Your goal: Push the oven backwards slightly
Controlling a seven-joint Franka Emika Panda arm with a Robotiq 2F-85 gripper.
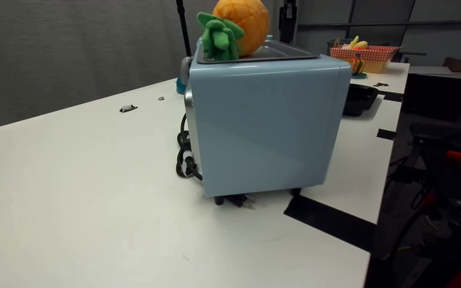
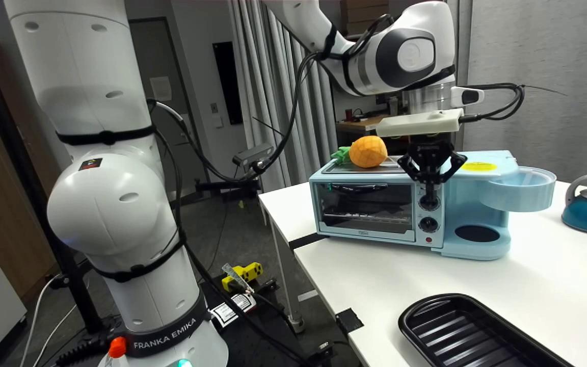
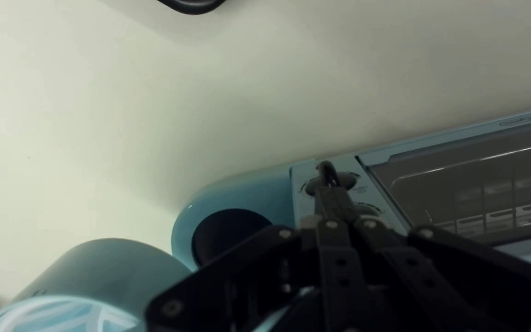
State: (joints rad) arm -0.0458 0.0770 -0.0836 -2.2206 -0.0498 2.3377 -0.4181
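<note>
Oven (image 1: 266,128) is light blue, boxy, glossy; black cord (image 1: 193,170) behind it shows in an exterior view, not wrist view; gripper (image 2: 430,198) pinched narrow by the knobs (image 2: 429,224).

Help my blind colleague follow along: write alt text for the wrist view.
A shut gripper partly hides a knob on a blue oven; contact is unclear. The oven's glass door is at right, the white table across the top.

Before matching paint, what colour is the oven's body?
The oven's body is light blue, clearest in an exterior view.
</note>
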